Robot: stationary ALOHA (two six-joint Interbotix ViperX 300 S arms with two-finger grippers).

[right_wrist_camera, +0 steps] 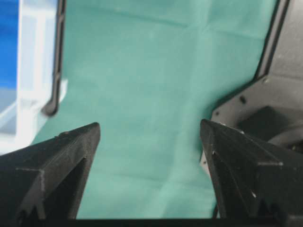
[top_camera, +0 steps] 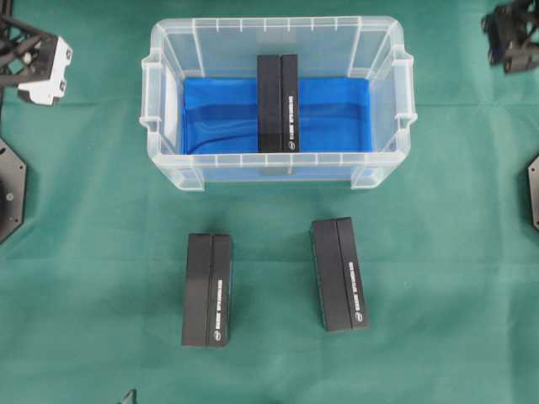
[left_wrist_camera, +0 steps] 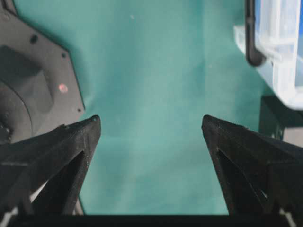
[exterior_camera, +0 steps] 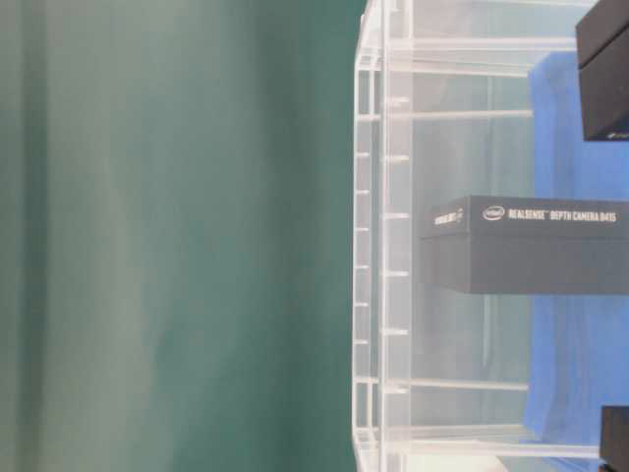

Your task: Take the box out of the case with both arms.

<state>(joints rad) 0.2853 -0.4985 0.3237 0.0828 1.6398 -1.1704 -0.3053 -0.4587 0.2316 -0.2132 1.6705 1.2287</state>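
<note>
The clear case [top_camera: 168, 164] with a blue liner stands at the back middle of the green cloth. One black box [top_camera: 278, 103] lies inside it, running front to back; the table-level view shows this box [exterior_camera: 531, 246] through the case wall [exterior_camera: 383, 246]. My left gripper [top_camera: 34, 63] hovers at the far left, well away from the case. In its wrist view the left gripper [left_wrist_camera: 151, 125] is open over bare cloth. My right gripper [top_camera: 512, 38] sits at the far right corner. The right gripper [right_wrist_camera: 150, 130] is also open, with nothing between its fingers.
Two more black boxes [top_camera: 208, 289] [top_camera: 338, 273] lie on the cloth in front of the case. The arm bases [top_camera: 10, 189] [top_camera: 533, 189] sit at both side edges. A case corner [left_wrist_camera: 279, 47] and a black box [left_wrist_camera: 279, 125] show in the left wrist view.
</note>
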